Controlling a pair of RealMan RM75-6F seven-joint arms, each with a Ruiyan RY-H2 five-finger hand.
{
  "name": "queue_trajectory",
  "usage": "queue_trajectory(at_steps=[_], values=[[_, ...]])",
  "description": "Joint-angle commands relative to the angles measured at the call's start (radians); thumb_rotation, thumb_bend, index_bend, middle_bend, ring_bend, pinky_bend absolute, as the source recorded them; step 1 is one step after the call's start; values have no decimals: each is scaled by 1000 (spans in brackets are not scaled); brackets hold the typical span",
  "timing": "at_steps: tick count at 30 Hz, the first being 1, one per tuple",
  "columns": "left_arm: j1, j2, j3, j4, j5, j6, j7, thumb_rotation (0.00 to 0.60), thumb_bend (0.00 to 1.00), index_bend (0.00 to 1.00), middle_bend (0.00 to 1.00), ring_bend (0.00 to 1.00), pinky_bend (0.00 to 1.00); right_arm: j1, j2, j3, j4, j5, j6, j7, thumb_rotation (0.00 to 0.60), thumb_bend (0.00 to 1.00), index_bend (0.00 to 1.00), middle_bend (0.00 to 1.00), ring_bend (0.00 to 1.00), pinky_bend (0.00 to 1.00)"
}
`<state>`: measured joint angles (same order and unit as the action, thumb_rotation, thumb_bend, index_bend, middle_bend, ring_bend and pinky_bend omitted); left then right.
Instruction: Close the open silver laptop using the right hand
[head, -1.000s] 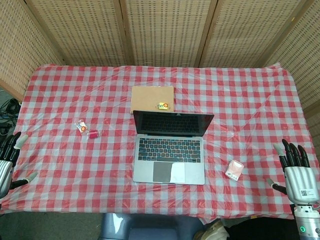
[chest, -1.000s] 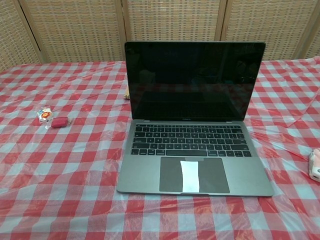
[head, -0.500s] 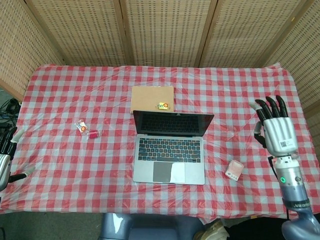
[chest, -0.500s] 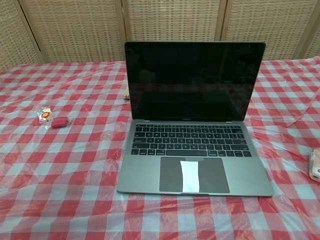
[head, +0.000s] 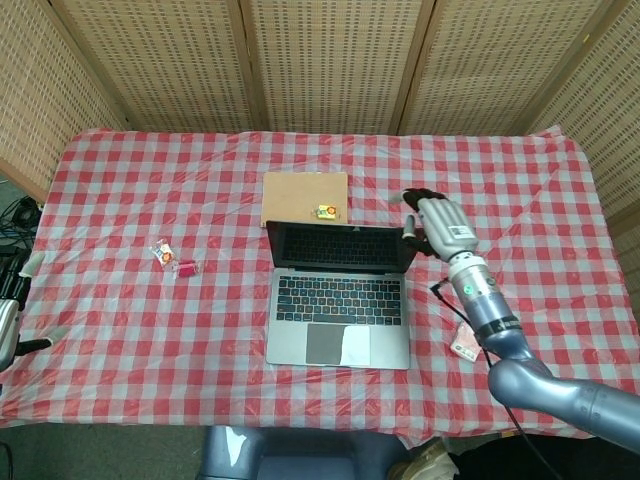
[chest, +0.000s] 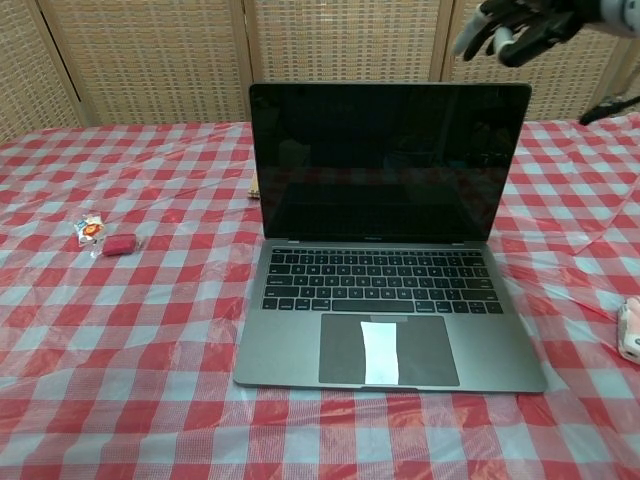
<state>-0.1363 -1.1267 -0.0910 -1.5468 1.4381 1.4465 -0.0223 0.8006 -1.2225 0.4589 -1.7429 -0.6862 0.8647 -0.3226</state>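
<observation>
The silver laptop (head: 340, 300) (chest: 388, 240) stands open in the middle of the checked table, its dark screen upright and facing me. My right hand (head: 432, 222) (chest: 515, 25) hovers at the lid's upper right corner, slightly above and behind the top edge, fingers apart and holding nothing. Whether it touches the lid I cannot tell. My left hand (head: 12, 318) shows only as a sliver at the left border of the head view, raised above the table's edge, its fingers spread.
A brown board (head: 304, 197) with a small yellow item (head: 325, 211) lies just behind the laptop. Small wrapped items (head: 160, 251) (chest: 90, 230) and a red one (head: 185, 267) (chest: 120, 245) lie to the left. A pink-white packet (head: 466, 340) (chest: 630, 330) sits right of the laptop.
My right hand has swung from the table's right edge inward and forward to the laptop lid's upper right corner. My left hand has sunk lower at the left border.
</observation>
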Motion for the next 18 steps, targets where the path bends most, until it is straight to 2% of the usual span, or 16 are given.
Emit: queue_trajectory(at_steps=[1,9,18], values=[[-3,1,-2,2,-6,-7,-2,600,0,0,0,0,0,81,-43,-3,29,113,-58,-10,600,1000,302,347,242,271],[-5,6,-6,9,-19,-16,-21,600,0,0,0,0,0,168,-31,-28,1,262,-87,-11,600,1000,330,385,293,322],[-6,9,-6,10,-9,-10,-38,600,0,0,0,0,0,204,33,-46,-71,326,-131,42,600,1000,350,413,326,342]])
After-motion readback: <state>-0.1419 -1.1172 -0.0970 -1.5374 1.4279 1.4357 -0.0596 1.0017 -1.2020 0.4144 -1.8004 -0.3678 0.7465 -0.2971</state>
